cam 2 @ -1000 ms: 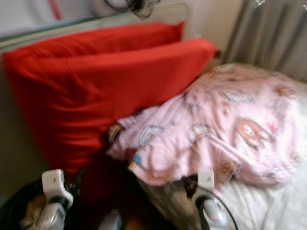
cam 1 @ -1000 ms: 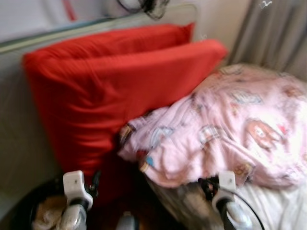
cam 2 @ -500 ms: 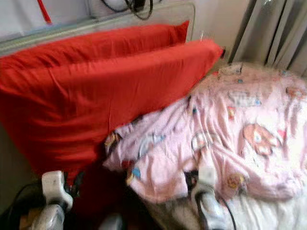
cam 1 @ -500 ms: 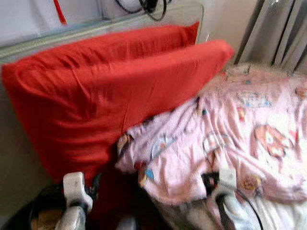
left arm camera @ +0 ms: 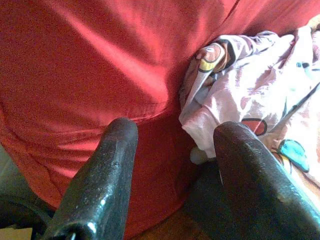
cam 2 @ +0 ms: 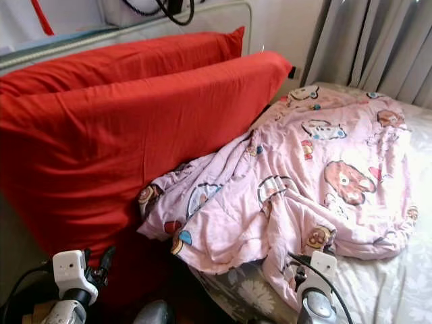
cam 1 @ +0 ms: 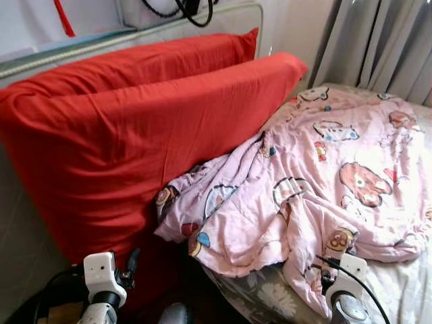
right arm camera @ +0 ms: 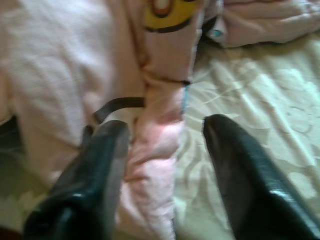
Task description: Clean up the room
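Reaching with your right end effector, fingers spread and empty, you have the crumpled pink blanket directly ahead, so its edge can be gripped; left end effector, also released, faces the red pillow.

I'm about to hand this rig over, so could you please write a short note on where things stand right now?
Left gripper: open, holding nothing, pointed at the lower front of the red pillows beside the blanket's edge.
Right gripper: open, holding nothing, over the near hem of the pink cartoon blanket where it meets the floral sheet.
The blanket lies crumpled on the bed, bunched against the two pillows, which lean on the headboard.
Done: nothing visibly tidied.
Left: probably spread or fold the blanket and straighten the pillows.
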`<state>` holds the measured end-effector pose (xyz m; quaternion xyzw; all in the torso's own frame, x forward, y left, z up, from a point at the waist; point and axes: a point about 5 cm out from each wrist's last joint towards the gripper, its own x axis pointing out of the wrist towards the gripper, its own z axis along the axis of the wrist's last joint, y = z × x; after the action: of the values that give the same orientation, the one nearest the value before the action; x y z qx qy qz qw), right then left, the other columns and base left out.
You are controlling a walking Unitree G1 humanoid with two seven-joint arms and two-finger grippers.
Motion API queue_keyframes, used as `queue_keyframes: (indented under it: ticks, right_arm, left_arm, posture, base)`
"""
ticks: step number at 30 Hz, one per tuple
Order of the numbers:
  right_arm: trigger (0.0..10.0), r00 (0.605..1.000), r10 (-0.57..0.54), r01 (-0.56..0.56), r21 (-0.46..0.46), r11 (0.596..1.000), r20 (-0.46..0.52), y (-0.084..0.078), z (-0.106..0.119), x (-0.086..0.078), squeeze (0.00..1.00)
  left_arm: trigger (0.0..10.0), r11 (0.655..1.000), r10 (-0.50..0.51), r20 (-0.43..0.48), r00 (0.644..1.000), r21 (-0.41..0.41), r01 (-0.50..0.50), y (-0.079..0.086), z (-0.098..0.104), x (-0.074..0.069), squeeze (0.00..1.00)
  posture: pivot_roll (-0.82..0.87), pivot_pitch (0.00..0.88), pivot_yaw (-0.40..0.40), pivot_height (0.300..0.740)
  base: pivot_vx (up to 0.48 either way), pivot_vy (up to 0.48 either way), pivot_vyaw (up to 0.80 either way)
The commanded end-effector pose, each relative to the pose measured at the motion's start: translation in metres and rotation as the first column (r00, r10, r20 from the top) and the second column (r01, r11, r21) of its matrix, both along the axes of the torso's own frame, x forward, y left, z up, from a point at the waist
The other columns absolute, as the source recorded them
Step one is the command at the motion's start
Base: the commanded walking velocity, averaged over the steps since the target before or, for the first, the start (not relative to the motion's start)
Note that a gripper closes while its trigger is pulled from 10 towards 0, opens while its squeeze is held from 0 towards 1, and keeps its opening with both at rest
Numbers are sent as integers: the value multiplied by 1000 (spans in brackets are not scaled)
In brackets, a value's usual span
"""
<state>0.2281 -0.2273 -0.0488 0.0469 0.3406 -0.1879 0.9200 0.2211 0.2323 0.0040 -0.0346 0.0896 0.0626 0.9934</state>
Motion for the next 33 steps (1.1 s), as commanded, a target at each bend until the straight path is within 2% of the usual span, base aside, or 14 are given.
queue_keyframes:
  ticks: [1,5,8,15,16,17,18,25,33]
  right_arm:
    - [10000,999,30,-30,1,1000,-20,3,0,2,1000]
    - [10000,998,38,-38,1,999,-42,2,0,3,1000]
    - [10000,996,67,-68,-7,998,-53,3,2,7,1000]
    - [10000,993,84,-83,9,996,-82,4,-2,3,1000]
    - [10000,992,95,-93,17,995,-81,6,-3,2,443]
    - [10000,991,108,-106,25,994,-75,8,-3,2,125]
    - [10000,991,116,-115,18,993,-69,9,-2,3,0]
    - [10000,994,81,-81,3,997,-67,4,-2,2,0]
    - [10000,998,29,-28,21,999,-57,-2,-4,-5,0]
  left_arm:
    - [10000,1000,4,12,1000,-9,-4,0,5,5,0]
    - [10000,1000,7,14,1000,-5,-7,3,7,8,0]
    - [10000,1000,9,39,999,3,-9,7,16,17,0]
    - [10000,1000,-6,68,998,0,6,0,24,24,0]
    - [10000,1000,-8,70,998,-1,9,0,25,25,0]
    - [10000,1000,-11,75,997,-2,12,0,27,26,0]
    - [10000,1000,-18,91,996,-1,19,-1,31,31,0]
    - [10000,1000,-17,153,988,-10,18,-4,51,42,0]
    - [10000,1000,-7,169,986,-15,9,-7,57,29,0]
  posture:
    - [150,0,-11,635]
    - [154,0,-15,635]
    - [167,13,-22,635]
    - [184,67,-24,635]
    - [184,72,-22,635]
    - [184,73,-21,635]
    - [185,78,-21,635]
    - [187,130,-8,635]
    - [206,188,-1,635]
  base:
    - [0,0,0]
    - [0,0,0]
    - [0,0,0]
    - [0,0,0]
    - [0,0,0]
    - [0,0,0]
    - [0,0,0]
    - [0,0,0]
    - [0,0,0]
